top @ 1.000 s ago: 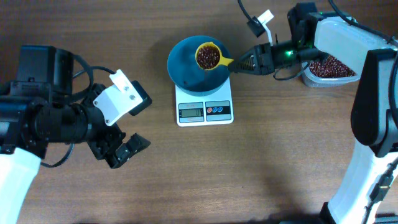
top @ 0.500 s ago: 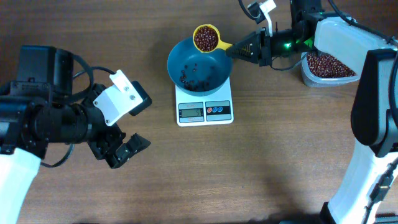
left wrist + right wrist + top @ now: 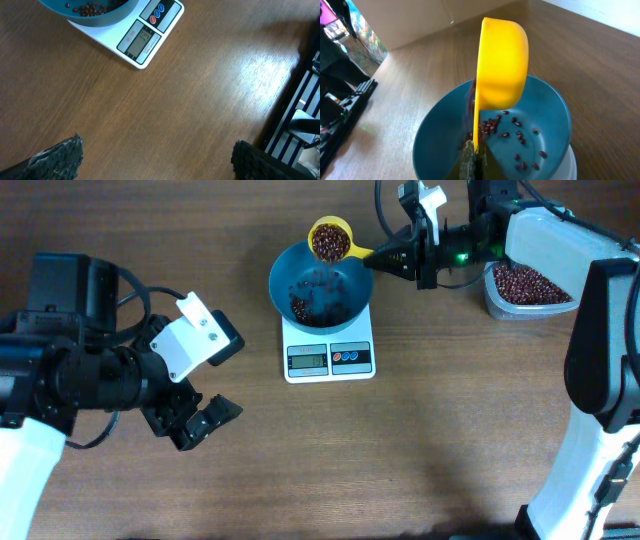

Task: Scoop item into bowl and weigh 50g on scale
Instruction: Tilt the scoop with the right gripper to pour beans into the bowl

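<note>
Scoop (image 3: 358, 250) has tipped further over the bowl (image 3: 283, 276) — beans (image 3: 311, 306) now pour in, heap growing — right gripper (image 3: 388, 257) clamped on its handle; judged next: check scale (image 3: 330, 359) reading.

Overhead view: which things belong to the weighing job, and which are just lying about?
Job: beans, bowl, scale, yellow scoop in the right gripper, clear tub of beans.
Lying about: left gripper, open, away from the scale.

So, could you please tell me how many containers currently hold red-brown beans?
3: the round teal-blue plastic bowl on the white square scale, the yellow plastic scoop tipped above it, and the clear rectangular tub at right.
</note>
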Motion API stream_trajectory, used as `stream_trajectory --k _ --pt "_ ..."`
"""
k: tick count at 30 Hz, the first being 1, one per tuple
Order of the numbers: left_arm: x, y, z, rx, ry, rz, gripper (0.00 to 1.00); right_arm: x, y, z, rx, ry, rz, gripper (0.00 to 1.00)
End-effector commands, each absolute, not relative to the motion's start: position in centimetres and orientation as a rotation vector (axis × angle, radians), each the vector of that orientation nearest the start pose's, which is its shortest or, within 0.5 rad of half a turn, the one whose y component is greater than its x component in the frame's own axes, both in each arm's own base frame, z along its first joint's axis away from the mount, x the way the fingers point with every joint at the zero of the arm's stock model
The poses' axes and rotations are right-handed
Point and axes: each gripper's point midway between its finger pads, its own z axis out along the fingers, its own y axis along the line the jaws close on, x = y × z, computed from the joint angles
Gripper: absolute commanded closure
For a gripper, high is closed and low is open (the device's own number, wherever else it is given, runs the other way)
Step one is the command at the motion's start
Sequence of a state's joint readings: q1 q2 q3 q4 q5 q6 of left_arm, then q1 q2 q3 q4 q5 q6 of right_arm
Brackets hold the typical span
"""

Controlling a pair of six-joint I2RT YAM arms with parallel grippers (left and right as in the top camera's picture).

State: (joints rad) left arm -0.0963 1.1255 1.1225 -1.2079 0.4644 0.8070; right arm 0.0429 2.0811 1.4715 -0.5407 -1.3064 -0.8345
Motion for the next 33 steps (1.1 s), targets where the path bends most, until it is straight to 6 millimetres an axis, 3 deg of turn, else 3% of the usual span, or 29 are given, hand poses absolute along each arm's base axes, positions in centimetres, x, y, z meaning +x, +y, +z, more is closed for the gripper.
stream_trajectory --k 1,17,20,22,25,27,33 --pt "22.5 -10.0 20.6 1.224 2.283 -0.422 0.01 42.6 18.6 14.8 -1.16 1.599 1.227 0.96" --pt "22.5 -10.0 20.6 1.224 2.283 -0.422 0.01 43.0 18.4 14.2 -1.183 1.616 1.168 0.96" --pt "22.5 -10.0 20.6 1.224 2.283 -0.422 0.02 43.4 18.4 14.3 -1.245 1.538 1.096 0.96" --pt "22.5 -10.0 20.6 1.224 2.283 -0.422 0.01 42.3 18.8 16.1 -1.215 1.436 1.209 0.96" --pt "22.5 -10.0 20.6 1.224 2.283 -0.422 0.01 43.2 18.5 14.5 -1.24 1.526 1.114 0.96" --pt "22.5 -10.0 20.6 1.224 2.283 -0.422 0.01 43.0 18.4 15.1 -1.178 1.552 1.197 0.96" --pt "22.5 -10.0 20.6 1.224 2.283 -0.422 0.01 43.2 18.4 15.0 -1.185 1.553 1.176 0.96"
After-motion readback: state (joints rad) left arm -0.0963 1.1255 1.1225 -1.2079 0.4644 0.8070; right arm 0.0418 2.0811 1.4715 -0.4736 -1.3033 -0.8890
